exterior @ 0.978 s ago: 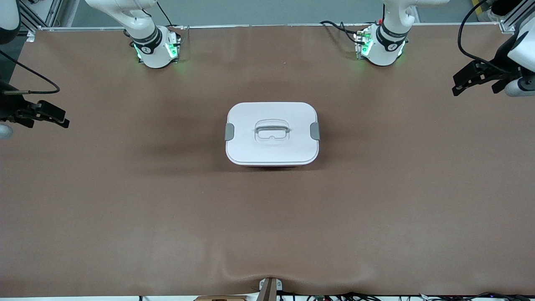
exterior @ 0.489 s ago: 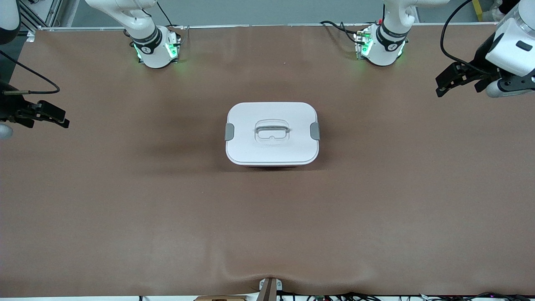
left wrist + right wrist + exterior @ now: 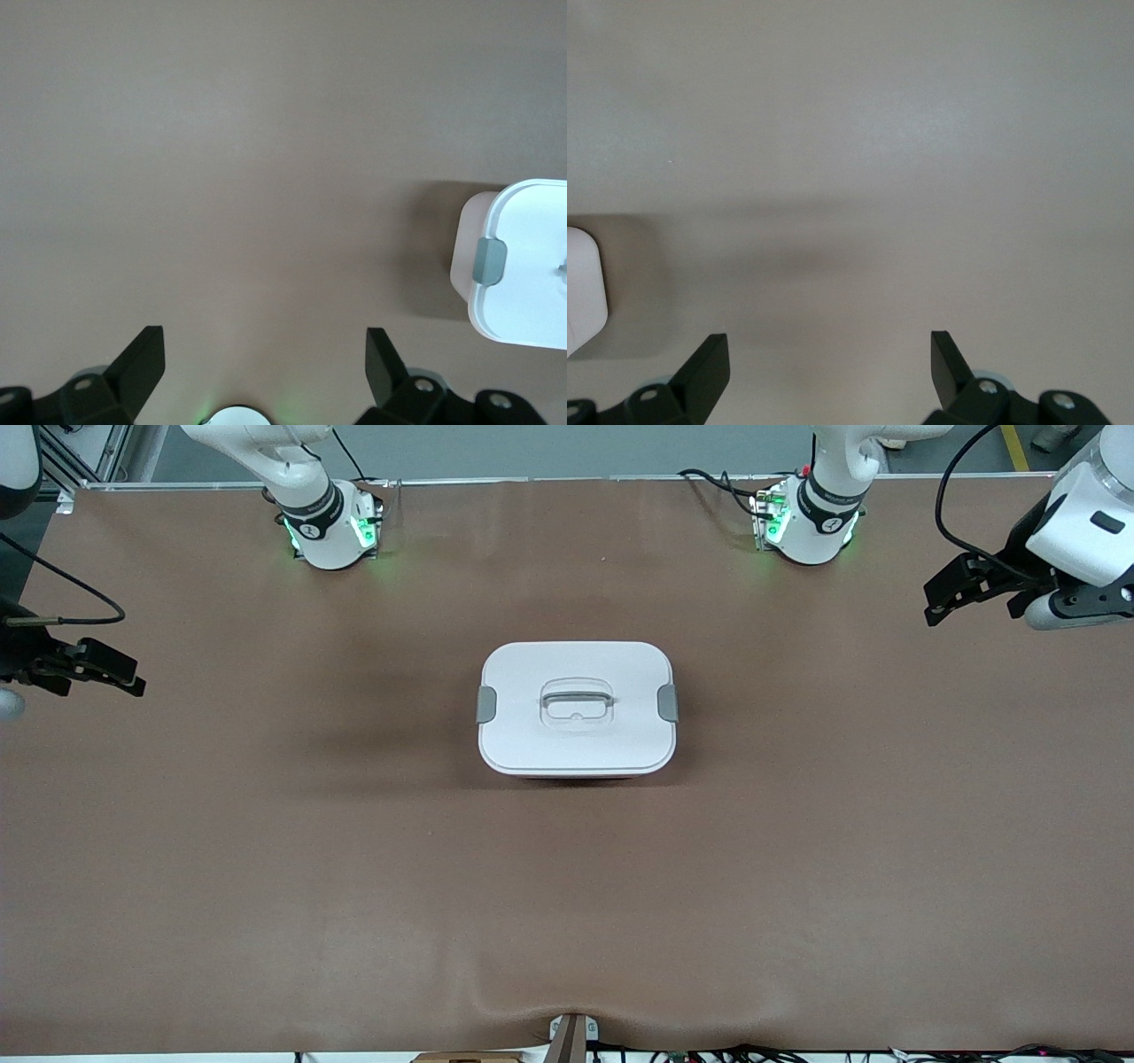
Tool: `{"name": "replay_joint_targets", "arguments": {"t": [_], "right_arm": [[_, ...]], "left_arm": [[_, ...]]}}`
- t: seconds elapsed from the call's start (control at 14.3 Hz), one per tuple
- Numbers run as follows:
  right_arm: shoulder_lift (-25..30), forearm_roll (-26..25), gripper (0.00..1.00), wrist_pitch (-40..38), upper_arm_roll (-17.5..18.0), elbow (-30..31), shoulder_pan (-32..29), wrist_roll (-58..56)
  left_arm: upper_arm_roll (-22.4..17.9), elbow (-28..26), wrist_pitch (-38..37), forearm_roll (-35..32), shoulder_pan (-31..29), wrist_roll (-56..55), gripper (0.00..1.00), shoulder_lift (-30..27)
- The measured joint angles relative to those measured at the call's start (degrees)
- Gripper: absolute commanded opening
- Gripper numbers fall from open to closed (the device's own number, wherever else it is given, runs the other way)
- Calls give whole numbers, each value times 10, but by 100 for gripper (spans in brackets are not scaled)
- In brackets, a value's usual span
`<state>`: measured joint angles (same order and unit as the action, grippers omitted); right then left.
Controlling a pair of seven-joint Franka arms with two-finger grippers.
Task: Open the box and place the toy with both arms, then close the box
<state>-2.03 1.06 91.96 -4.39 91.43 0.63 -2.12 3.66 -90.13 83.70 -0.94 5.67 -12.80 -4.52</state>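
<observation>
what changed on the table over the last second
The left tool moved in from the left arm's end of the table toward the box; it is open and empty over bare mat. Nothing was taken hold of or let go. The right tool, open at the right arm's end, waits where it was. The box has not shifted, lid on and both grey latches down.

Two white arms [image 3: 306, 478] with black joint bands, green-lit bases [image 3: 332, 536], trailing black cables [image 3: 952, 505], black two-finger grippers [image 3: 952, 593].
</observation>
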Motion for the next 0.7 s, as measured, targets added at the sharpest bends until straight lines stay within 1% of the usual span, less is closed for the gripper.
{"name": "replay_joint_targets", "arguments": {"t": [0.28, 0.7], "right_arm": [[0, 0, 100, 0, 0, 0, 0, 0], [0, 0, 100, 3, 1, 0, 1, 0]], "left_arm": [[-8, 2, -7, -1, -5, 39, 100, 0], [-14, 4, -12, -1, -7, 39, 100, -1]]}}
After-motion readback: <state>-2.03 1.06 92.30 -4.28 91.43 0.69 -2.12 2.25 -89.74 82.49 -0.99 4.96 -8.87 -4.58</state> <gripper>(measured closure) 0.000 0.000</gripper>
